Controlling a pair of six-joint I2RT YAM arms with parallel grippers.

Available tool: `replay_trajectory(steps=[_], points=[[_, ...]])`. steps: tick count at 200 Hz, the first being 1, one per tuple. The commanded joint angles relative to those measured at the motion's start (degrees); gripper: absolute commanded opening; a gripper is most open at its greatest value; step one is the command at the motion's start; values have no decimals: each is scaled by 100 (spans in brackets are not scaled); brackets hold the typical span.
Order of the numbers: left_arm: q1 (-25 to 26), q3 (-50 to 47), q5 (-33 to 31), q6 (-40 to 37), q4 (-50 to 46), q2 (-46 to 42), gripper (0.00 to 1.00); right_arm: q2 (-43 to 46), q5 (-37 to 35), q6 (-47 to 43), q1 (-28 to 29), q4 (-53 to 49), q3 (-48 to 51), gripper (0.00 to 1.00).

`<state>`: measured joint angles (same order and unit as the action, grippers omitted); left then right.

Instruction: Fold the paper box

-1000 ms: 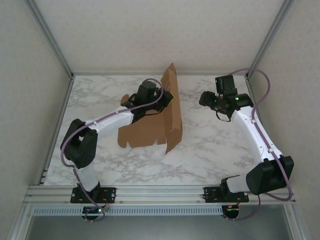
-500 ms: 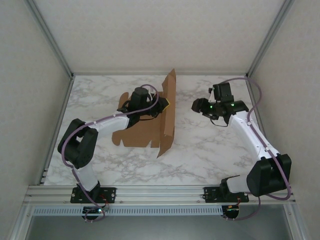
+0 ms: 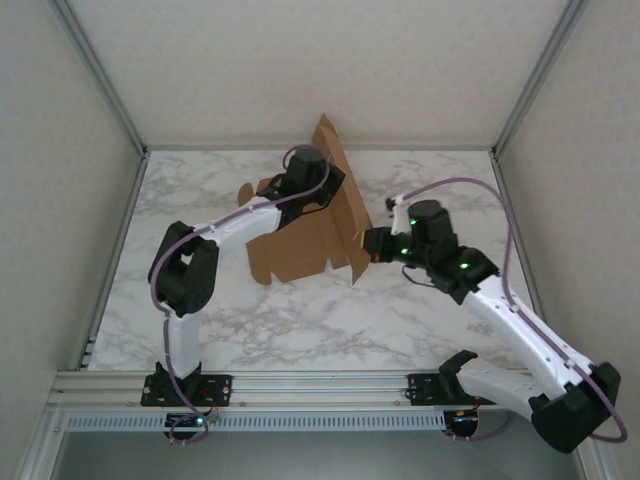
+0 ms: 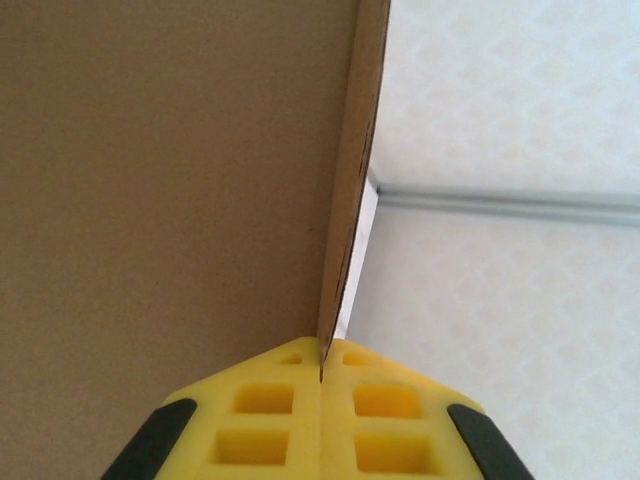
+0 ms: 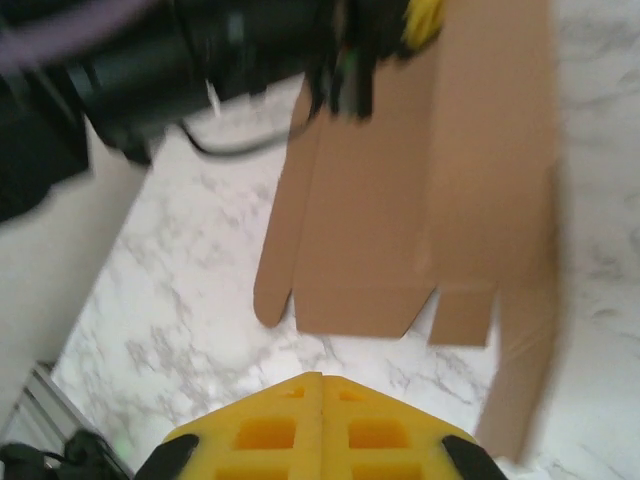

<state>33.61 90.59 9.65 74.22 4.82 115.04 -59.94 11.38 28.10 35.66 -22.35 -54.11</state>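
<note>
L arm reaches to the far centre of the table [image 3: 250, 320]. The left gripper [image 3: 328, 186] is clamped on an edge of the paper box [image 3: 300, 250]; in the wrist cam I see its yellow pads [image 4: 260, 410] pinching the cardboard. The sheet sits mid-table toward the back: 1 part flat w/ flaps out left, the right panel standing upright. Long axis runs far-to-near, near end angled a bit right. The right gripper [image 3: 372, 246] is just beside that panel's near end, pads pressed together, holding nothing; can't tell if it touches.
</note>
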Motion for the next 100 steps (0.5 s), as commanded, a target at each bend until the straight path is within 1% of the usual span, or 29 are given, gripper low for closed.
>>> replay_trajectory(steps=[1, 16, 30, 40, 49, 60, 70, 81, 100], points=[[93, 546, -1222, 637, -785, 311, 0, -275, -601, 8, 429, 819, 459, 0], [93, 960, -1755, 998, -1190, 490, 0, -399, -876, -23, 593, 1431, 806, 0], [59, 1329, -1972, 1240, -1358, 678, 0, -551, -542, -175, 625, 2212, 1136, 0], [50, 1692, -2184, 1479, -1634, 844, 0, -754, -308, -285, 626, 2456, 1224, 0], [52, 2114, -2423, 1534, -1949, 1045, 0, -936, 6, -372, 634, 2717, 1302, 0], [52, 2610, -2715, 1621, -2360, 1290, 0, -1071, 34, -332, 635, 3147, 1529, 0], [50, 2931, -2924, 1824, -2668, 1469, 0, -1213, -113, -201, 635, 3618, 1719, 0], [28, 3128, -3087, 2106, -2931, 1598, 0, -1473, -163, -89, 626, 3821, 1707, 0], [-35, 3197, -3238, 2716, -3176, 1720, 0, -2191, 195, 108, 643, 4051, 1371, 0]])
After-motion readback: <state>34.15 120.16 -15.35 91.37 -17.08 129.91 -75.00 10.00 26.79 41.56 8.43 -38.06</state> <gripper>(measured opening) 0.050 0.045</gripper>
